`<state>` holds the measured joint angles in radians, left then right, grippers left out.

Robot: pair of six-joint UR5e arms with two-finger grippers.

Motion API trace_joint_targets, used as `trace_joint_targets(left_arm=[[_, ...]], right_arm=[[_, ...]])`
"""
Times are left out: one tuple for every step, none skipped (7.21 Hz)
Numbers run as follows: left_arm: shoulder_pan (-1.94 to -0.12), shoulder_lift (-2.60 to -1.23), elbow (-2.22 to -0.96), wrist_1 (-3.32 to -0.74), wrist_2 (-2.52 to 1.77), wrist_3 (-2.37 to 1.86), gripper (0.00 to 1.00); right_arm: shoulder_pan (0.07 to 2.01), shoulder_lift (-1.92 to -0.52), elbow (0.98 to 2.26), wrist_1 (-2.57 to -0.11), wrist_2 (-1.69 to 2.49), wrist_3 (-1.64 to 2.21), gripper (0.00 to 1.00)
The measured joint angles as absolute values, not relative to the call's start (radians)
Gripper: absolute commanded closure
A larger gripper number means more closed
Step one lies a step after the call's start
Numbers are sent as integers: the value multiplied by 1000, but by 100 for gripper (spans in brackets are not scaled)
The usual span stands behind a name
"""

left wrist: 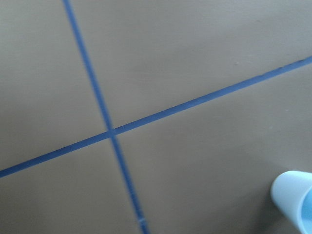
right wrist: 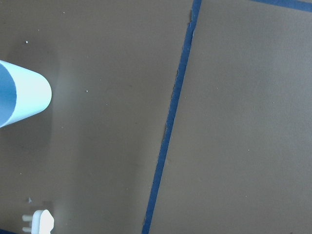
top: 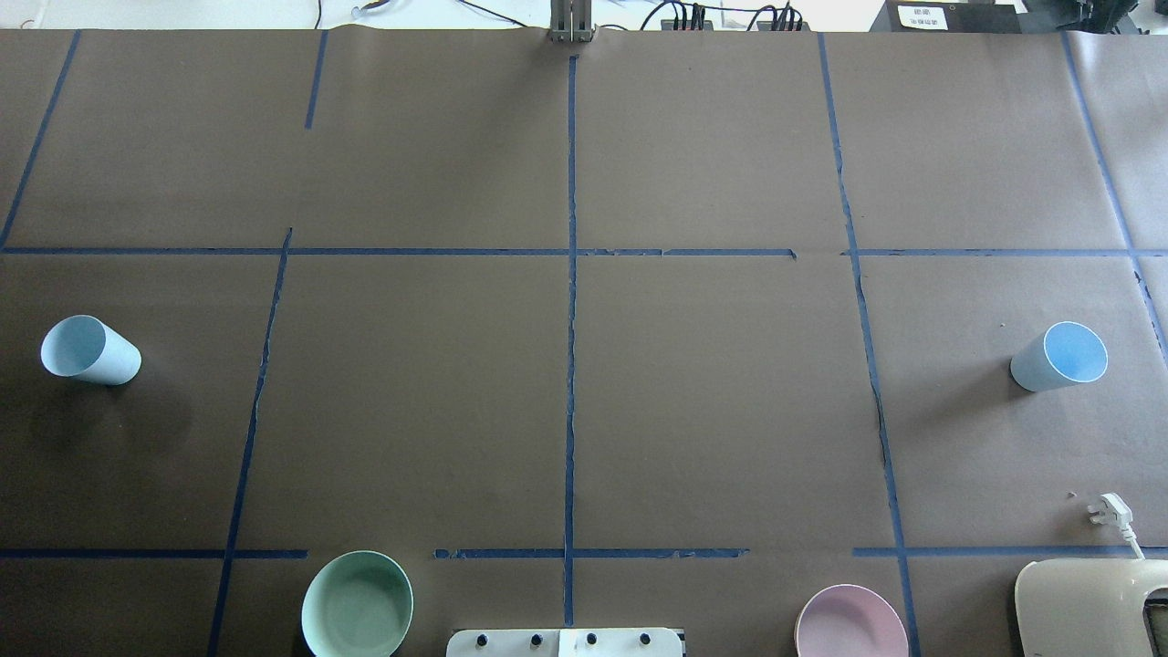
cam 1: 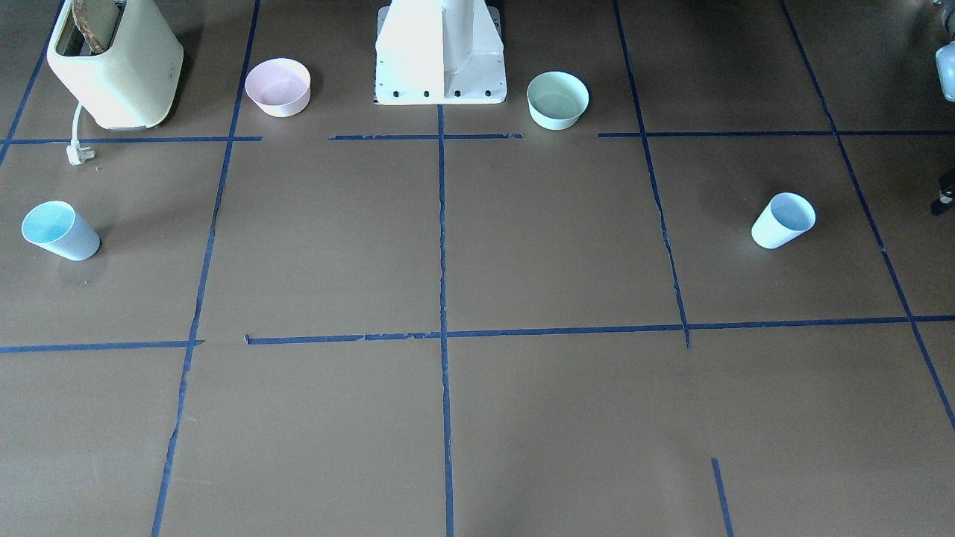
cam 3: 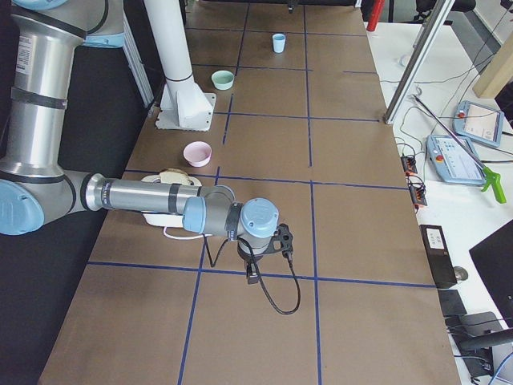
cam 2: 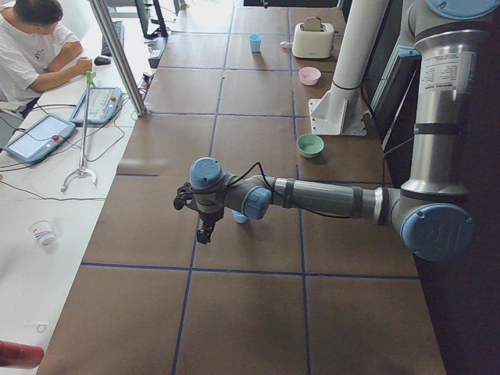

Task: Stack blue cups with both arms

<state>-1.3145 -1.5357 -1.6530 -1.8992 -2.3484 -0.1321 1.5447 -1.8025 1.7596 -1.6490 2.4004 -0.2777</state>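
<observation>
Two pale blue cups stand upright and far apart on the brown table. One is at the overhead view's left (top: 91,351), also (cam 1: 783,220). The other is at its right (top: 1058,356), also (cam 1: 60,230). My left gripper (cam 2: 205,229) hangs above the table close beside the left cup (cam 2: 240,216), which the wrist partly hides. The left wrist view shows that cup at its lower right corner (left wrist: 295,200). My right gripper (cam 3: 252,271) hangs near the right cup (right wrist: 19,97), which the arm hides in the exterior right view. I cannot tell whether either gripper is open or shut.
A mint-green bowl (top: 358,604) and a pink bowl (top: 850,623) stand either side of the white pedestal (cam 1: 440,52). A cream toaster (cam 1: 116,63) with its white plug (top: 1109,508) stands near the right cup. Blue tape lines cross the table.
</observation>
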Motion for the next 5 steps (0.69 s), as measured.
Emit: trace_joint_targets(left_arm=[[-1246,-1495,-1653,-2018,-2345,-296,0],[-1189,-1472,-1654,-2099,-2340,-444,0],[-1147,-1462,-1652,-2142,-2329,-549,0],[-1125,-1459,-1651,-2159,-2318,-612,0],[-1110,-1459,-1650,-2165,-2313,-651,0]], right_arm=[[1545,-1802,1760,-1649,2403,-278,0],[1545,-1802,1760,-1649,2405,-278,0],[1545,-1802,1760,-1649,2405,-278,0],[1545,-1802,1761,-1648,2405,-278,0],[1545,-1802,1761,-1648,2406,-278,0]])
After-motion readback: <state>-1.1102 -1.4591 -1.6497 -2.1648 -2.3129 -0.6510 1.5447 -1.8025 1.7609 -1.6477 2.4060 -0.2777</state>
